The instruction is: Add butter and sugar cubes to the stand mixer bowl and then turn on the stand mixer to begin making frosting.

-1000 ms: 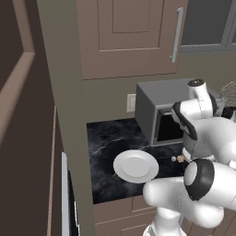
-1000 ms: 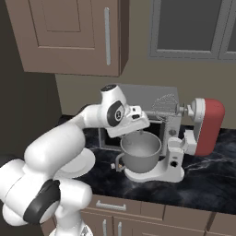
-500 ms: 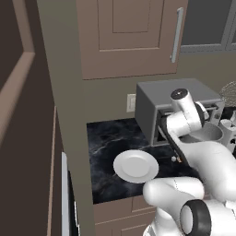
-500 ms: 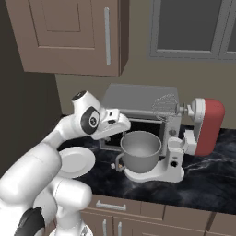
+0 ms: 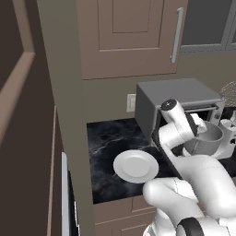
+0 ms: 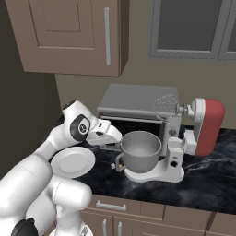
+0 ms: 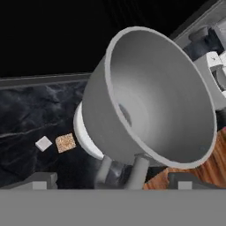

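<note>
Hand view: wide-open claw (image 7: 108,180), smooth grey metal bowl (image 7: 163,101), one smooth and one rough sugar cube (image 7: 56,143) on marble.

Brown wall cabinets (image 6: 73,37) hung over a black marbled surface (image 5: 108,143), beside a grey-framed window (image 6: 193,27).

The stand mixer bowl (image 7: 159,101) just ahead of the pincer (image 7: 110,178) looks like smooth, matt grey metal. Beside it on the glossy, dark marbled stone tabletop (image 7: 31,114) lie the sugar cubes (image 7: 56,142), one smooth whitish, one grainy tan. The stand mixer (image 6: 208,124) has a smooth red head.
</note>
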{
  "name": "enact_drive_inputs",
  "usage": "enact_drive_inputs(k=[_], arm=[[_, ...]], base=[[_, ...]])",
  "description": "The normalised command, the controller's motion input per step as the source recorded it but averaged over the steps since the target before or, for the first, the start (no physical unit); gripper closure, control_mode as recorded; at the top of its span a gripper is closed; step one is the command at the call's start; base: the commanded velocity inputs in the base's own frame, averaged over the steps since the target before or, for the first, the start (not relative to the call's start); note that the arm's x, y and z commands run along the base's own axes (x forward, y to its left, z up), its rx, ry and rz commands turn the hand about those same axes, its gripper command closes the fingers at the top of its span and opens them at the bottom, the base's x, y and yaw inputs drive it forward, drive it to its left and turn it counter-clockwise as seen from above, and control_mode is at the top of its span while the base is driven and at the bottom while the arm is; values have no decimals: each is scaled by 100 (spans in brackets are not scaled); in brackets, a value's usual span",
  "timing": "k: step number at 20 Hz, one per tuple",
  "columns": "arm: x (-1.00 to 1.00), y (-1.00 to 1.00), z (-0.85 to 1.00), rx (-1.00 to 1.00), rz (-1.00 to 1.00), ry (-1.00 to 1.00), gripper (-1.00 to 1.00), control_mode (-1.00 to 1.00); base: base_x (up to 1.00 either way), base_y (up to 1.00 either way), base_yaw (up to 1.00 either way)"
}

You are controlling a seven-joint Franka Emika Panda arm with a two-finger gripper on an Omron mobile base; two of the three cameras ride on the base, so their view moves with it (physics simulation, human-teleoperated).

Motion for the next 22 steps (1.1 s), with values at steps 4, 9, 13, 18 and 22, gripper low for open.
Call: enact_drive_inputs(k=[4, 9, 13, 18, 22], arm=[[-1, 16, -21, 4, -28, 0, -100, -100], [0, 22, -30, 6, -23, 0, -100, -100], [1, 8, -38, 4, -18, -6, -100, -100], [2, 0, -40, 5, -10, -16, -100, -100], [9, 0, -27, 7, -12, -16, -100, -100]], base=[[0, 0, 0], [0, 0, 0], [0, 0, 0], [0, 0, 0], [0, 0, 0]])
